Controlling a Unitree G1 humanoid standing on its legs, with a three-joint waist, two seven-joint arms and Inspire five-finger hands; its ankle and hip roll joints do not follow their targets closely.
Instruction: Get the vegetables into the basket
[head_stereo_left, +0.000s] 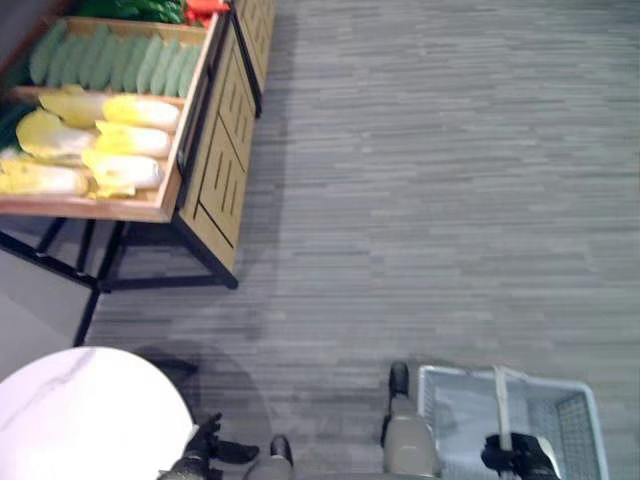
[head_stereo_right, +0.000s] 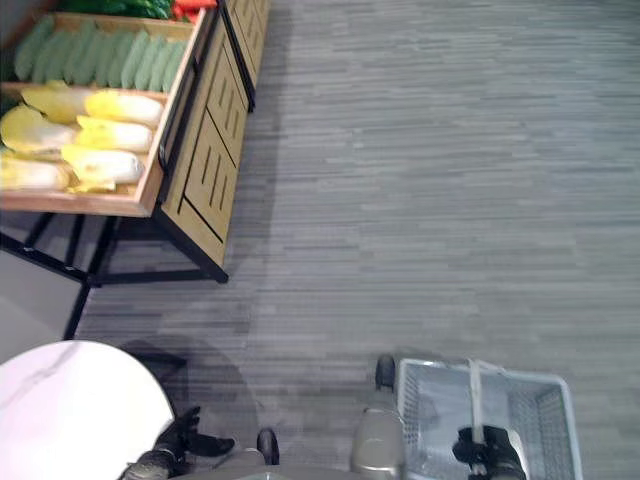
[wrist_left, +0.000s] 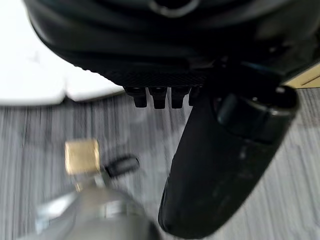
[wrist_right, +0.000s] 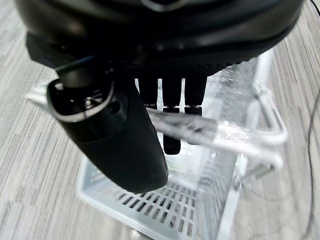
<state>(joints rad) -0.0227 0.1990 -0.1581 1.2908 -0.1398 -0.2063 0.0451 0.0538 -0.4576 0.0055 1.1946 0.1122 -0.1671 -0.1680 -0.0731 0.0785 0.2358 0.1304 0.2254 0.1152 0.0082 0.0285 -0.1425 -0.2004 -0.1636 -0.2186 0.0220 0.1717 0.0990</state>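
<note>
Vegetables lie in a wooden display stand (head_stereo_left: 150, 208) at roughly 10 o'clock in the head views, well apart from both hands. Its front compartment holds pale yellow cabbages (head_stereo_left: 110, 140) lying side by side. The compartment behind it holds a row of long green gourds (head_stereo_left: 110, 62). Farther back, at the upper edge, sit dark green vegetables (head_stereo_left: 135, 8) and a red item (head_stereo_left: 205, 8) that is too small to identify. The stand rests on a black frame (head_stereo_left: 105, 265) above grey plank flooring (head_stereo_left: 430, 180).

A light grey plastic basket (head_stereo_left: 575, 415) stands at about 5 o'clock, with its handle (head_stereo_left: 498, 400) raised over the middle. The basket interior appears bare. The right hand (head_stereo_left: 520, 455) is at the handle; in the right wrist view the fingers (wrist_right: 170, 107) curl round the pale bar (wrist_right: 220, 132) and the thumb (wrist_right: 115, 135) lies beside it, so the hand grips the handle.

A round white table (head_stereo_left: 90, 415) occupies the 7 o'clock corner. The left hand (head_stereo_left: 205, 440) hangs just beside its rim, over the floor. In the left wrist view the fingers (wrist_left: 157, 97) are spread open and the thumb (wrist_left: 220, 160) extends forward; the hand holds nothing.
</note>
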